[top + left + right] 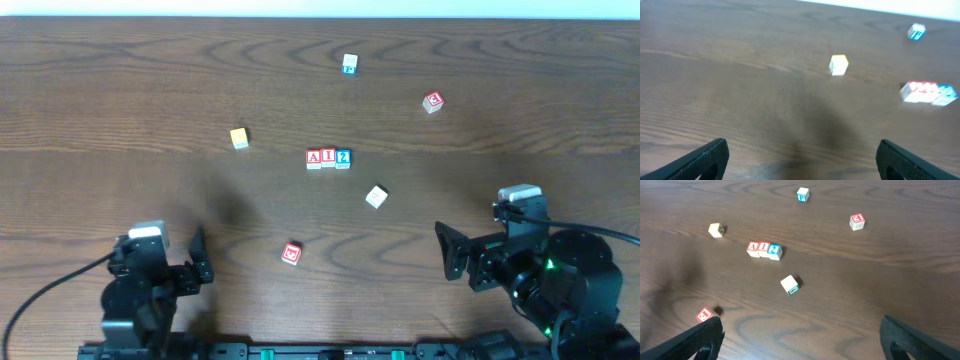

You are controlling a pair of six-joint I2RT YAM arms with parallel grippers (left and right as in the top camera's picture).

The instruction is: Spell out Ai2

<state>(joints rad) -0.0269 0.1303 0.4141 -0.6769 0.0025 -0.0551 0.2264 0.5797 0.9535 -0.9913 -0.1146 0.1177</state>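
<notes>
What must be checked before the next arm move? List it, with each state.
1. Cubes read A cube, I cube, 2 cube, left to right in the overhead view: ok.
2. The three touch side by side: ok.
3. Left gripper open, empty: ok.
4. Right gripper open, empty: ok.
5. White cube, the nearest stray, apart from the three: ok.
6. 2 cube squarely in line with its neighbours: cannot tell.

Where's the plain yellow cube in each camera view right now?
Overhead: yellow cube sits left of centre.
Left wrist: yellow cube in the upper middle.
Right wrist: yellow cube at upper left.
Shared landmark: the A-I-2 row, right of and slightly below it in every view.
</notes>
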